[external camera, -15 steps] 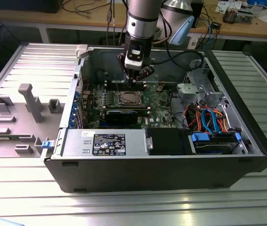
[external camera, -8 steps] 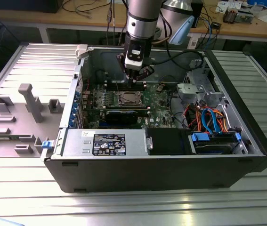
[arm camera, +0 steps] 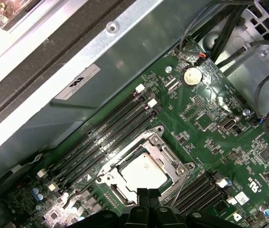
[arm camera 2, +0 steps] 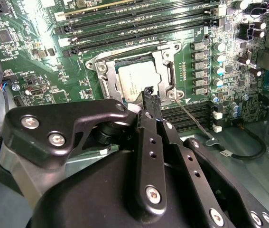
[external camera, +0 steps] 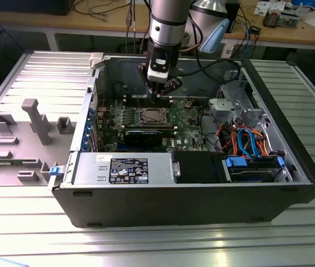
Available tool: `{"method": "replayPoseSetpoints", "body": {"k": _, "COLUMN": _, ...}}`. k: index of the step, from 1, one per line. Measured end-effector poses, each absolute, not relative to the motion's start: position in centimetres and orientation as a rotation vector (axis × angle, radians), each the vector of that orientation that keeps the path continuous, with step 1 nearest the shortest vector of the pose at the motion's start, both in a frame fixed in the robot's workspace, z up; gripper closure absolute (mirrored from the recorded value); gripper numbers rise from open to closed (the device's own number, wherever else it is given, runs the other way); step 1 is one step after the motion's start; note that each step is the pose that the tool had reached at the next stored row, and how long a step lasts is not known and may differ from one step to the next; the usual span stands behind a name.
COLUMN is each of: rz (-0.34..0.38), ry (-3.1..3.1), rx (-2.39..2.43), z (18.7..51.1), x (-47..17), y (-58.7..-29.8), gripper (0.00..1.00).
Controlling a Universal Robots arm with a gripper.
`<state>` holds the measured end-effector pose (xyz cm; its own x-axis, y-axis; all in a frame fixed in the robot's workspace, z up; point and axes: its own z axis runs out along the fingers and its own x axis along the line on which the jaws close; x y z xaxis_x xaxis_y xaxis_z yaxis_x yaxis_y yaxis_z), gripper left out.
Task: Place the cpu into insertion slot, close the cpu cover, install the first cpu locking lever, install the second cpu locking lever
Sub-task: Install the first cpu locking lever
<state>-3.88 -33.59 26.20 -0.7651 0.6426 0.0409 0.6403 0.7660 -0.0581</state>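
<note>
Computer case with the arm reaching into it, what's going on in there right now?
A robot arm reaches down into the open computer case. The cpu already sits in the insertion slot, and the cpu cover lies flat around it. The gripper, shut with nothing in it, hangs at the socket's edge beside a thin wire lever. I can't tell whether that lever is latched.

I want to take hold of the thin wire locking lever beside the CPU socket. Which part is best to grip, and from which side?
Probably the hooked free end of the locking lever, farthest from the insertion slot. The shaft is thin wire; the bend keeps it from slipping. Bring the gripper from above, closing across the wire, since its sides are crowded.
</note>
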Motion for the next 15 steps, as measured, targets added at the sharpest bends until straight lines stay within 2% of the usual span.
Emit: {"method": "replayPoseSetpoints", "body": {"k": 15, "rz": 0.063, "ry": -2.902, "rx": -1.04, "z": 26.2, "x": -3.88, "y": -33.59, "gripper": 0.89}}
